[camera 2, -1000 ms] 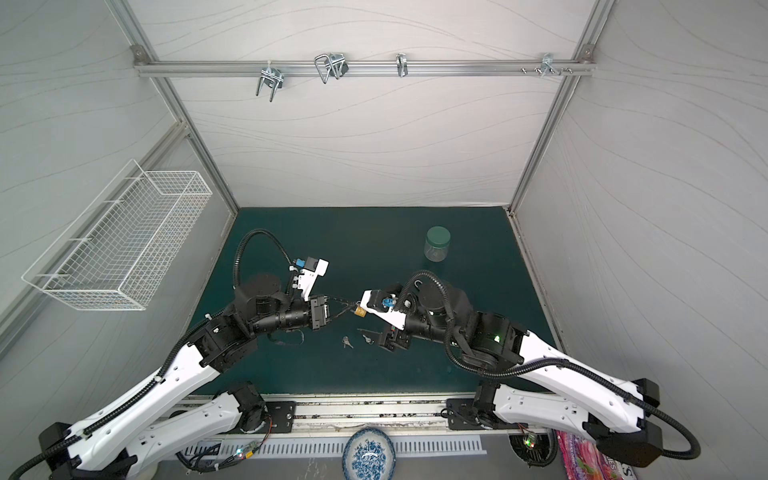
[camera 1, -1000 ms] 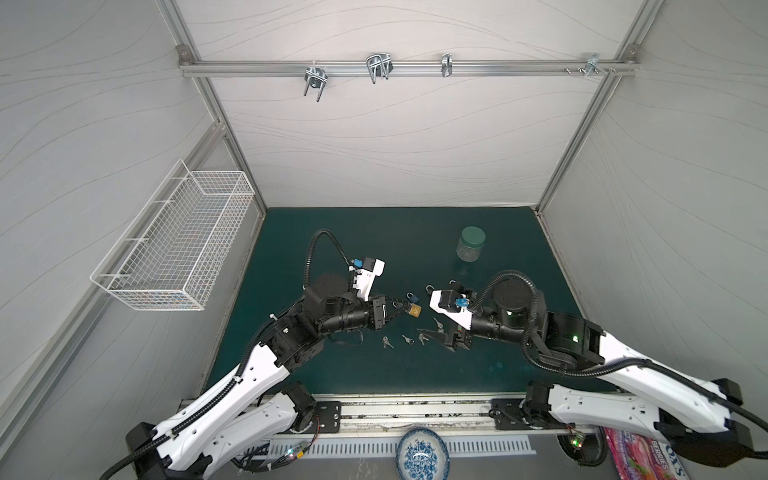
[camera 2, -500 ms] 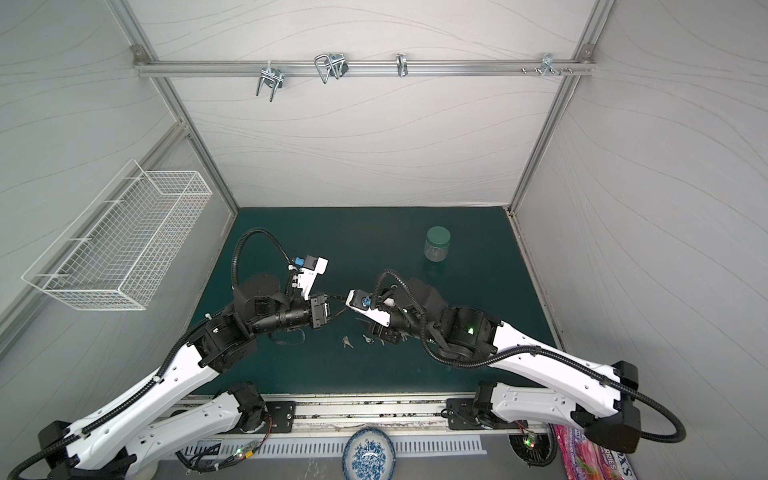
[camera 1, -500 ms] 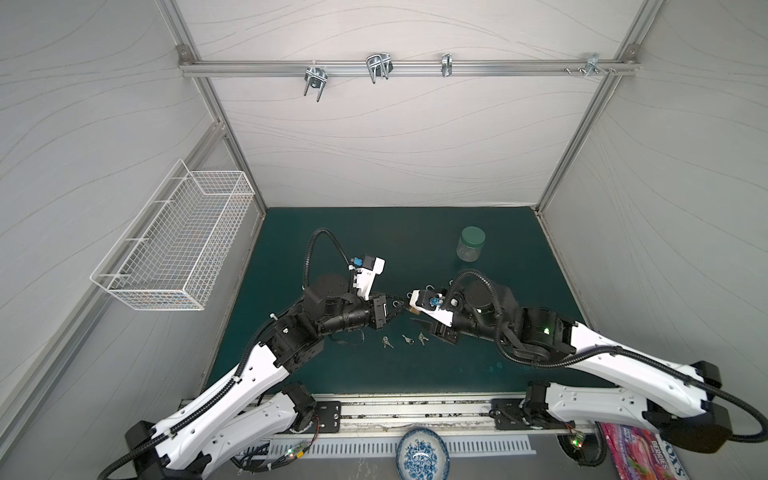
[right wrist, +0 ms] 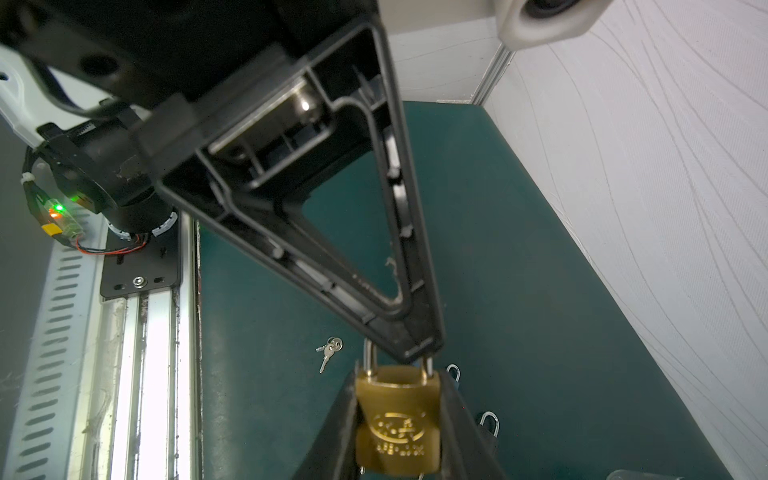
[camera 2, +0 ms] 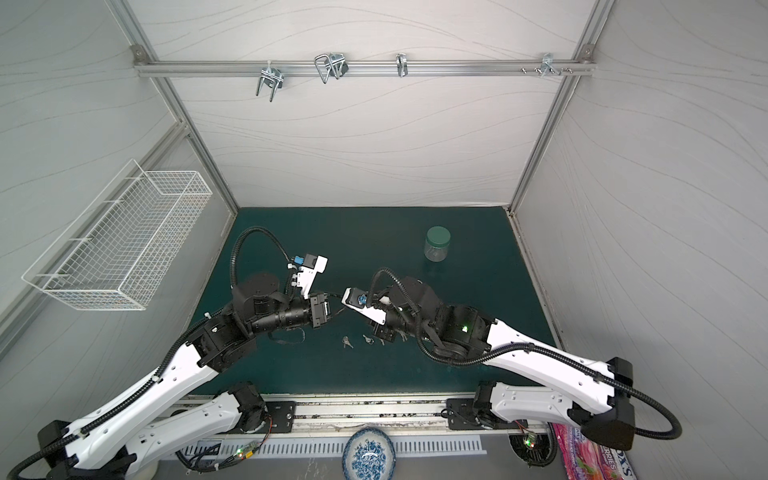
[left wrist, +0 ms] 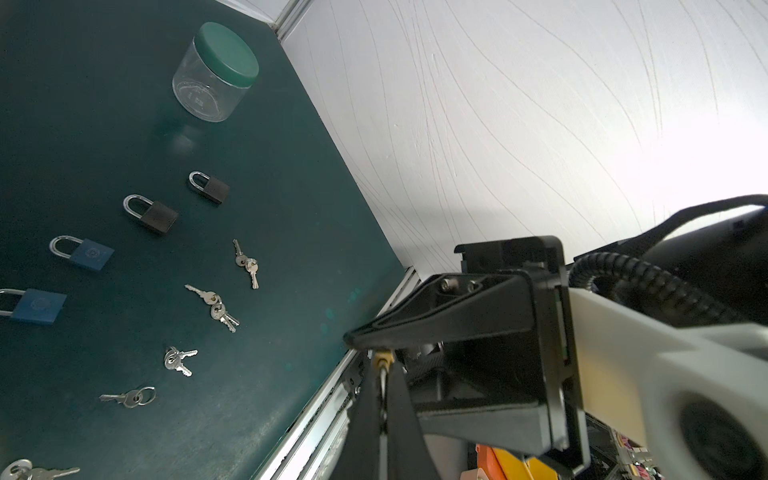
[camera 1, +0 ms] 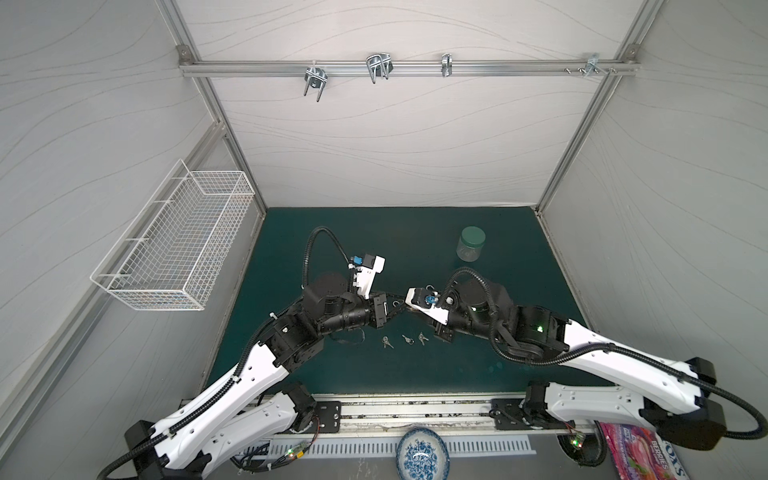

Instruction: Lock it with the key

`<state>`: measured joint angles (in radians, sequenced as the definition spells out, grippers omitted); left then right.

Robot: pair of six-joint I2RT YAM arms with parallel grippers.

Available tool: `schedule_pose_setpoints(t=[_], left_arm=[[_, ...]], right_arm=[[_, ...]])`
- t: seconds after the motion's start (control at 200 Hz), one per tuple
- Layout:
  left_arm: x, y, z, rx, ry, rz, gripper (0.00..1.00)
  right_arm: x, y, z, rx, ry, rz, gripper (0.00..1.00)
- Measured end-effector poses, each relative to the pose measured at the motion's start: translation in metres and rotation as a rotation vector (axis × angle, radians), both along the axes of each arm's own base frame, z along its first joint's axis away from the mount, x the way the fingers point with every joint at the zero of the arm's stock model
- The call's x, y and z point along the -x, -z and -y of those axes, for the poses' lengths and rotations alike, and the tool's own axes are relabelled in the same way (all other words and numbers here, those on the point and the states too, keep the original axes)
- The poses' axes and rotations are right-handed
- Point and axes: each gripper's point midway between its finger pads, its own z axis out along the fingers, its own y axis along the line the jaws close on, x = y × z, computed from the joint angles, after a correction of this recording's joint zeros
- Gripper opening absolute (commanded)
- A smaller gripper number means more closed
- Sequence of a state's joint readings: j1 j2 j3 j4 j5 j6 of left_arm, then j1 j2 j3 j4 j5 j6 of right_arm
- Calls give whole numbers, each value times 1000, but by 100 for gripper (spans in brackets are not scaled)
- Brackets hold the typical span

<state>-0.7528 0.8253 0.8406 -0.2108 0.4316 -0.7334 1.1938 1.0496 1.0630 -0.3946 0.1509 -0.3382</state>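
A brass padlock (right wrist: 397,424) hangs in the air between both arms over the middle of the green mat. My left gripper (right wrist: 417,351) is shut on the top of its steel shackle; in the left wrist view only a yellow sliver (left wrist: 382,358) shows at the fingertips. My right gripper (right wrist: 400,386) has its fingers pressed against both sides of the brass body. In both top views the two grippers meet tip to tip (camera 1: 401,308) (camera 2: 338,309), hiding the lock. Several keys (camera 1: 407,339) (left wrist: 212,305) lie loose on the mat just below; none is held.
Two black padlocks (left wrist: 151,214) and two blue padlocks (left wrist: 83,252) lie on the mat beyond the keys. A clear jar with a green lid (camera 1: 471,244) stands at the back right. A wire basket (camera 1: 178,241) hangs on the left wall. The metal rail (camera 1: 415,409) borders the front.
The right arm has swung left to the lock that the left gripper holds up, and its jaws have narrowed onto the brass body. The left arm has stayed still.
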Motion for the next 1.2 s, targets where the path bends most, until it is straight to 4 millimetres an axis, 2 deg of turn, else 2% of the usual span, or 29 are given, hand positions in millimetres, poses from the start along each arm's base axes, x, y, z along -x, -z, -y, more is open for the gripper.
schedule_pose_setpoints(t=[0.04,0.195,0.3,0.37,0.425,0.5,0.62,0.69,0.79,0.9,1.025,1.2], left_arm=[[0,0,0,0,-3,2,0],[0,-2,-8,-15,-35,27,0],[3,-8,-15,-22,-49,56,30],[-2,-15,-28,-28,-105,78,48],[-7,-21,-40,-35,-156,99,54],[-15,-26,-59,-58,-236,113,56],[-30,-18,-98,-119,-402,85,56],[-34,-7,-122,-156,-491,47,57],[-36,13,-143,-178,-576,-12,55],[-38,47,-157,-185,-626,-115,57],[-39,79,-169,-173,-675,-225,61],[-36,92,-183,-165,-730,-281,65]], right_arm=[[0,0,0,0,2,1,0],[2,-2,-1,-10,-2,-4,0],[4,-6,-4,-33,-10,-7,0],[3,-1,0,-25,9,-25,0],[1,4,2,-21,24,-43,0],[-2,14,1,-6,35,-72,0],[-8,43,-3,38,57,-157,0],[-14,63,-7,69,77,-235,0],[-27,94,-14,125,126,-345,0],[-41,131,-23,196,198,-450,0],[-47,168,-35,268,252,-540,0],[-61,201,-54,325,319,-617,0]])
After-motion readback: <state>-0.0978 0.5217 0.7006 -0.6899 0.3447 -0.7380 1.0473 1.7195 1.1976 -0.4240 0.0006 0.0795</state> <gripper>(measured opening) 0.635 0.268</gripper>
